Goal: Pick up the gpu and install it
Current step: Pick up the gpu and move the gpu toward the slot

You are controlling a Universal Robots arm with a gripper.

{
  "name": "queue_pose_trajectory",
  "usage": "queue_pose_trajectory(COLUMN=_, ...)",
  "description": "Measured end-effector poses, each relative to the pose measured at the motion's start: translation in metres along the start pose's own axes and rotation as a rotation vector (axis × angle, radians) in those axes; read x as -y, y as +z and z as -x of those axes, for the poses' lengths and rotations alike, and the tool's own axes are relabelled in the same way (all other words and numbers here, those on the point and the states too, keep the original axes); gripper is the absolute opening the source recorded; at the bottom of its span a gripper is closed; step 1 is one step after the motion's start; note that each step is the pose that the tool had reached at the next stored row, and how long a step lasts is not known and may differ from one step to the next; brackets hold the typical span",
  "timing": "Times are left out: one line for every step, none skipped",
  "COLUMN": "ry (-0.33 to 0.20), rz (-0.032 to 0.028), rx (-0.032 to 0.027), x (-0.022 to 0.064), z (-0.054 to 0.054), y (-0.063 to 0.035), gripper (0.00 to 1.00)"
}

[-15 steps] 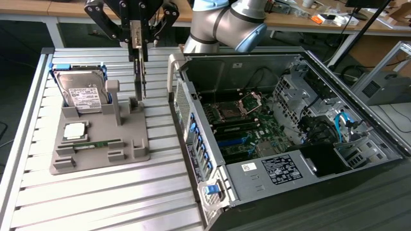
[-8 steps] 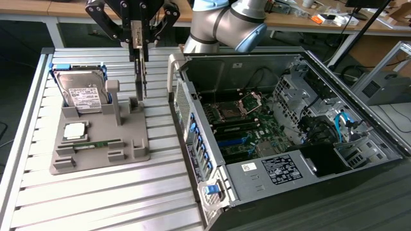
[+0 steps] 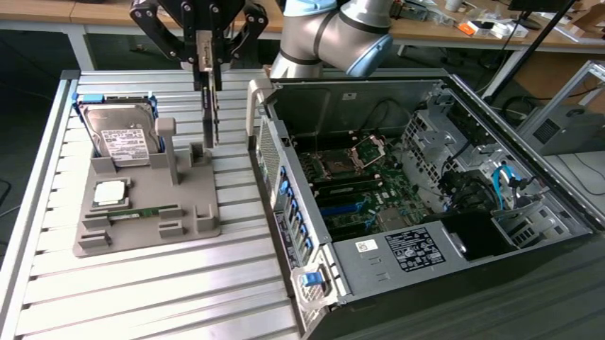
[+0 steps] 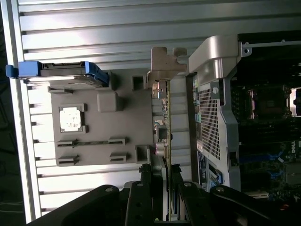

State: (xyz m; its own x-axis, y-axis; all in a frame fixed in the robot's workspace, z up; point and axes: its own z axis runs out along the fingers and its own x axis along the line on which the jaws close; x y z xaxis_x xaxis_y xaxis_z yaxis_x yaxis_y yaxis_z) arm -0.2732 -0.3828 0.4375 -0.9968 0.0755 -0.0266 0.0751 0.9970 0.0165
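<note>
The gpu (image 3: 210,117) is a thin dark card seen edge-on, standing upright over the back right corner of the grey fixture (image 3: 194,184). My gripper (image 3: 209,76) comes down from above, its fingers closed on the card's top edge. Whether the card's lower end still touches the fixture I cannot tell. From the wrist, the gpu (image 4: 164,122) runs as a narrow strip away from my gripper (image 4: 164,188), ending in its metal bracket (image 4: 164,63), between the fixture and the case wall. The open computer case (image 3: 426,177) lies on the exterior view's right, with its motherboard (image 3: 355,177) exposed.
On the grey fixture stand a silver hard drive (image 3: 121,134) in a blue caddy, a processor chip (image 3: 110,190) and a green memory stick (image 3: 142,210). The case's perforated side wall (image 3: 274,170) rises close beside the card. All of this rests on a slatted aluminium table (image 3: 142,297).
</note>
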Motion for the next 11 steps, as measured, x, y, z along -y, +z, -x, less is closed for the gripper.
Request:
queue_pose_trajectory(ry=0.000, rz=0.0000, rx=0.0000, x=0.0000, z=0.0004, y=0.0000, gripper=0.27)
queue_pose_trajectory(ry=0.000, rz=0.0000, rx=0.0000, x=-0.0001, z=0.0007, y=0.0001, gripper=0.27)
queue_pose_trajectory(ry=0.000, rz=0.0000, rx=0.0000, x=-0.0001, z=0.0011, y=0.0001, gripper=0.27)
queue_pose_trajectory(ry=0.000, rz=0.0000, rx=0.0000, x=-0.0001, z=0.0016, y=0.0002, gripper=0.27)
queue_pose_trajectory(ry=0.000, rz=0.0000, rx=0.0000, x=-0.0002, z=0.0023, y=0.0003, gripper=0.27)
queue_pose_trajectory(ry=0.000, rz=0.0000, rx=0.0000, x=-0.0002, z=0.0028, y=0.0003, gripper=0.27)
queue_pose_trajectory(ry=0.000, rz=0.0000, rx=0.0000, x=-0.0002, z=0.0033, y=0.0003, gripper=0.27)
queue_pose_trajectory(ry=0.000, rz=0.0000, rx=0.0000, x=-0.0002, z=0.0035, y=0.0003, gripper=0.27)
queue_pose_trajectory(ry=0.000, rz=0.0000, rx=0.0000, x=-0.0003, z=0.0040, y=0.0004, gripper=0.27)
queue_pose_trajectory(ry=0.000, rz=-0.0001, rx=0.0000, x=-0.0003, z=0.0045, y=0.0004, gripper=0.27)
queue_pose_trajectory(ry=0.000, rz=0.0000, rx=0.0000, x=-0.0004, z=0.0049, y=0.0004, gripper=0.27)
